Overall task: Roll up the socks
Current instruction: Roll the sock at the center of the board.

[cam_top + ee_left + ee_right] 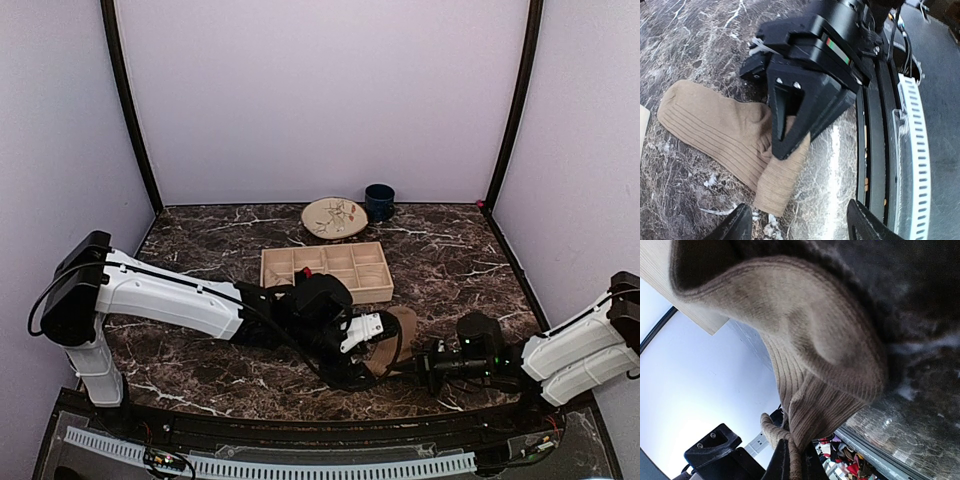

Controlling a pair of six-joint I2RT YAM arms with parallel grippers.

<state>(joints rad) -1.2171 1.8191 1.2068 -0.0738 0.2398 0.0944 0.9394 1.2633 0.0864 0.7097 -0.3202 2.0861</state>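
On the table [200, 240], one tan sock [720, 130]

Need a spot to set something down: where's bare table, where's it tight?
Bare: back-left of the table, between the left wall, the plate and the tray; also the right side, between the tray, the mug and the right wall. Crowded: front centre, where the open left gripper hangs over the sock pinched by the right gripper.

No legible text, brand, number or sign in any view. Closest candidate: small red-and-green striped tab [835, 48] on the black plastic housing [805, 60], left wrist view. Nothing readable on it.
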